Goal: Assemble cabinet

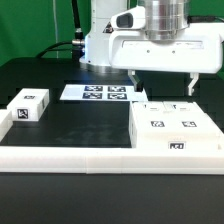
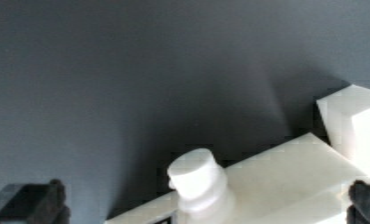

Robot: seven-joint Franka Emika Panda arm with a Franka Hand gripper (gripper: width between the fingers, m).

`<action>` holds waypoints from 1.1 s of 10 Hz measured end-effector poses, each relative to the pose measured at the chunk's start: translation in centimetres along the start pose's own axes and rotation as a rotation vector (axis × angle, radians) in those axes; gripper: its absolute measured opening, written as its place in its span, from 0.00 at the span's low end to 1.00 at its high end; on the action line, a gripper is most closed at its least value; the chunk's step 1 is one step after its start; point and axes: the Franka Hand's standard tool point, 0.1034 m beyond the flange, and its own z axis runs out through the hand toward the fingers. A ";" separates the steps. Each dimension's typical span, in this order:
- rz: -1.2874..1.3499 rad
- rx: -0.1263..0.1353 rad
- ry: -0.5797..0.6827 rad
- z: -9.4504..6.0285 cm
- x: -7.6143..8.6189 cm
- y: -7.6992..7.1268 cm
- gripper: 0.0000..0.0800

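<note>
The cabinet is a large white box with black-and-white tags, lying on the black table at the exterior view's right. My gripper hangs just above its far edge, open and empty, with one finger on each side. In the wrist view the gripper is open wide; its dark fingertips show at both lower corners. Between them lie a white cabinet part and a rounded white peg. A smaller white tagged block sits apart at the exterior view's left.
The marker board lies flat behind the middle of the table, near the robot's base. A long white border rail runs along the front edge and joins the cabinet's side. Dark table lies between the block and the cabinet.
</note>
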 end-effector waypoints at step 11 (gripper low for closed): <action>-0.359 -0.041 -0.007 4.4 0.7 0.7 1.00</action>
